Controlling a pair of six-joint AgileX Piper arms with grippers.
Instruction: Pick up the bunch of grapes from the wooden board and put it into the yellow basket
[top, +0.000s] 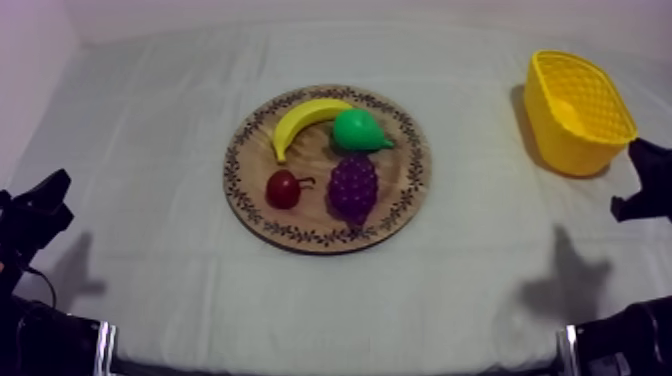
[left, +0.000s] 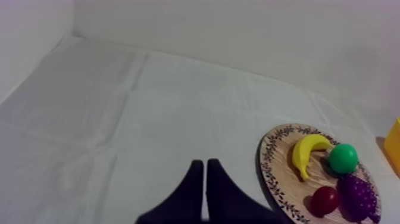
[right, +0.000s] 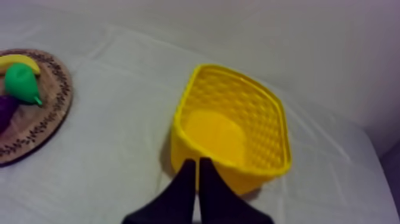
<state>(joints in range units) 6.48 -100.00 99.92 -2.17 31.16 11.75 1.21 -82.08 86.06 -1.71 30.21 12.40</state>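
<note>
While left fingers (left: 188, 196) and right fingers (right: 181, 196) lie clenched empty, grapes (top: 353, 186) sit on board (top: 398, 192).

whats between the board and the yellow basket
Nothing: in the top view the stretch from the board to the basket is bare cloth; the right wrist view shows the same.

Grapes on the board, basket upright.
The purple bunch of grapes (top: 353, 187) lies on the patterned wooden board (top: 300, 238), well apart from the right tool (right: 197, 162); the yellow basket (top: 552, 130) stands open-topped just ahead of that tool.
</note>
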